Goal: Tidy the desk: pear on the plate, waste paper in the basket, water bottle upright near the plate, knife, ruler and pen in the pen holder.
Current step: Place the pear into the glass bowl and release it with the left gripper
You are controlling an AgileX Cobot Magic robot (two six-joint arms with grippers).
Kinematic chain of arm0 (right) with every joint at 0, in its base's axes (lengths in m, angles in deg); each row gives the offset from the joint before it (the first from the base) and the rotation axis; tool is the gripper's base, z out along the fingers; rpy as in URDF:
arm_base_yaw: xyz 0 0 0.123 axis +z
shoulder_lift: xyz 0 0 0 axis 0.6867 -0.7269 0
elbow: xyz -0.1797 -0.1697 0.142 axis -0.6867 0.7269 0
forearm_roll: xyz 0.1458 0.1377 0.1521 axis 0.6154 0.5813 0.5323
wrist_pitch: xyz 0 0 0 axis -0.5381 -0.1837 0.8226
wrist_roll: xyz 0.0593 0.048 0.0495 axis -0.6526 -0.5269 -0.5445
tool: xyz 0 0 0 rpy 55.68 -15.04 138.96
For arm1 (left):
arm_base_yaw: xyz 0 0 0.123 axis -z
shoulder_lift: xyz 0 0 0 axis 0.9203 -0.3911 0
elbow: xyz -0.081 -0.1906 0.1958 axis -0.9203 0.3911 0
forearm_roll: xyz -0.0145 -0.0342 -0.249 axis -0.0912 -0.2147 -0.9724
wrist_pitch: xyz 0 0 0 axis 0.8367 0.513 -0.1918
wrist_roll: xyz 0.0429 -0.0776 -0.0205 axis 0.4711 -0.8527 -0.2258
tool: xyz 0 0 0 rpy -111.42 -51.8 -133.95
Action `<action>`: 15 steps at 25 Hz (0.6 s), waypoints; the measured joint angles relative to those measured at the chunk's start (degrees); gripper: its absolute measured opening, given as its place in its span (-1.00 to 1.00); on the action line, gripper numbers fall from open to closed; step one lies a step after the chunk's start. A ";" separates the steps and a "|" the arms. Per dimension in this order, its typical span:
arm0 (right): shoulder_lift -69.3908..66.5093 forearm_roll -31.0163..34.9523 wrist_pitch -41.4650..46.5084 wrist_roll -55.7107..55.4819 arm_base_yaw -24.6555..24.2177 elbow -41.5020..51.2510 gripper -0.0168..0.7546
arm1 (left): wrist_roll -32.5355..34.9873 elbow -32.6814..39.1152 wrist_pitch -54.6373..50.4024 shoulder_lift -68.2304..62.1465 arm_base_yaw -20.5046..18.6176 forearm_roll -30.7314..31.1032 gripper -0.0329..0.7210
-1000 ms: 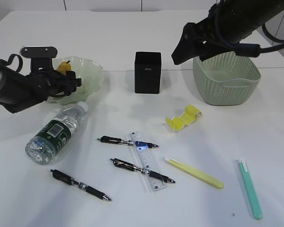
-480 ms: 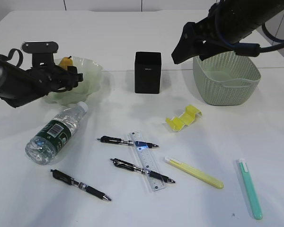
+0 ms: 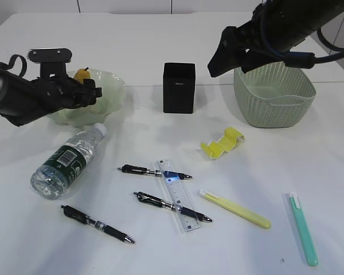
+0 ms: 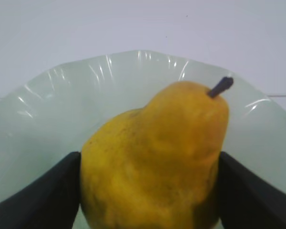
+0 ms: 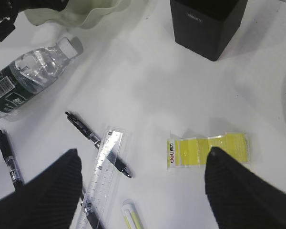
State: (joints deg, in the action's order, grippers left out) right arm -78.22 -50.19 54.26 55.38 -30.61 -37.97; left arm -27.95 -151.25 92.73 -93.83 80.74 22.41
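White desk (image 3: pixel 160 51) all around, stuff scattered everywhere. Over on the left the pear (image 4: pixel 157 157) is held up over the ruffled green plate (image 4: pixel 47 105), right between the left gripper (image 4: pixel 150 191) fingers; they flank it on both sides, jaws spread wide. From the outside only the pear's top pokes out behind the arm, which reaches in low and nearly level over the plate's near rim. Right gripper (image 5: pixel 143 191) hangs high with its jaws apart and nothing in them, above the yellow folded paper (image 5: pixel 207 150), the ruler (image 5: pixel 102 167) and a pen (image 5: pixel 95 143); its arm slants down from the upper right, hiding part of the basket (image 3: pixel 275 94). Water bottle (image 3: pixel 66 160) is lying on its side near the plate, and the pen holder (image 3: pixel 179 87) stands mid-desk.
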 joint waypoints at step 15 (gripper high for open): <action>0.00 0.69 0.00 0.00 0.00 0.00 0.58 | -0.09 -0.09 -0.64 0.00 -0.61 -0.09 0.69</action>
State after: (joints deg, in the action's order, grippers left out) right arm -78.22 -49.51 54.26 55.38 -30.61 -37.97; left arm -28.04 -151.35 92.10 -93.83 80.13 22.32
